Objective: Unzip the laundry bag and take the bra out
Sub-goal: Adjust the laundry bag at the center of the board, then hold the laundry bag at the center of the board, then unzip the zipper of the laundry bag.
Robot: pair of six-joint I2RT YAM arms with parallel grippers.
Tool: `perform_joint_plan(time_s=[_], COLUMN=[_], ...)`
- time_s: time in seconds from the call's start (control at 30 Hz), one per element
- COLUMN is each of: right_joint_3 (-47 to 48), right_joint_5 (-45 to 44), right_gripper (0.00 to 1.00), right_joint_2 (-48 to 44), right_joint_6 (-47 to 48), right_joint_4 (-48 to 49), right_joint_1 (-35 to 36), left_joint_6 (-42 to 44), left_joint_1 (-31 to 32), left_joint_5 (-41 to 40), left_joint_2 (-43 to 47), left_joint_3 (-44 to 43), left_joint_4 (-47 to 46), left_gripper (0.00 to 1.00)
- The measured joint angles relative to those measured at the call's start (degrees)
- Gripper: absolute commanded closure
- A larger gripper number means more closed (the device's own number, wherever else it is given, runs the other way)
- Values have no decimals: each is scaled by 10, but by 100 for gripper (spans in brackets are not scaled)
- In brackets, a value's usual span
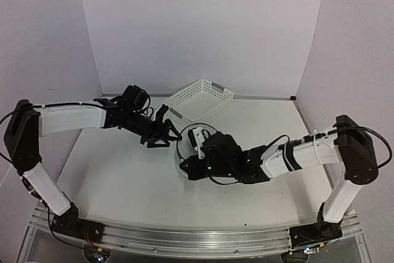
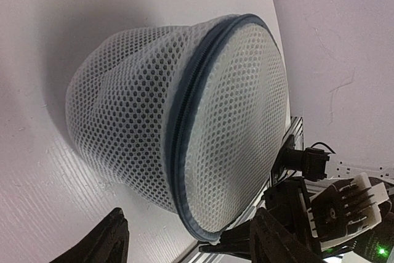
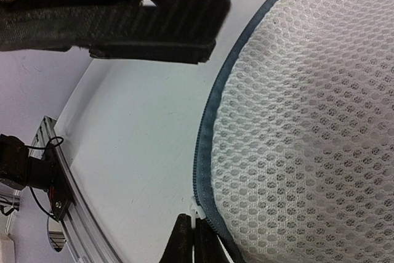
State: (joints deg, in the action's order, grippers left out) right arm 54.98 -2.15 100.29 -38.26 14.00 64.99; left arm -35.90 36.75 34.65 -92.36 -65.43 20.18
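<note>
Laundry bag [image 2: 184,121] stands upright near the middle of the table [image 1: 123,183], a white mesh drum whose dark zip [image 2: 184,115] runs shut around the rim of one round face.

Bare table spreads to the left of the laundry bag and in front of it, down to the metal rail [image 3: 61,214] at the near edge. Behind the bag, close to the back wall, stands the white perforated basket [image 1: 200,100], just apart from it. The right arm stretches in low across the table on the bag's right and covers most of it from above.

On the bag's left the left pincer [image 1: 161,133] hangs with its jaws spread wide, the zipped rim lying ahead of them and not touched.

At the bag's near rim the right pincer [image 3: 195,241] has its fingers pressed together on a small white zip tab [image 3: 197,212] that sits right against the zip.
</note>
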Motion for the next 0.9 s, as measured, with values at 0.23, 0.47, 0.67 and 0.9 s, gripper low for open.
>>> perform_joint_plan(time_s=[0.23, 0.47, 0.67, 0.9], right_joint_3=[-16, -28, -49, -93], right_joint_5=[-1, -3, -9, -34], right_gripper=[100, 100, 100, 100], right_joint_2=[-5, -17, -32, -61], right_joint_6=[1, 5, 5, 5], right_joint_4=[0, 0, 1, 0], right_joint_1=[3, 6, 7, 7], left_joint_6=[-18, -41, -51, -51], left_joint_1=[30, 38, 38, 42], left_joint_5=[23, 28, 28, 32], left_joint_2=[-62, -92, -92, -92], left_joint_3=[-2, -2, -4, -6], left_joint_4=[-39, -61, -76, -84], left_gripper=[39, 64, 100, 100])
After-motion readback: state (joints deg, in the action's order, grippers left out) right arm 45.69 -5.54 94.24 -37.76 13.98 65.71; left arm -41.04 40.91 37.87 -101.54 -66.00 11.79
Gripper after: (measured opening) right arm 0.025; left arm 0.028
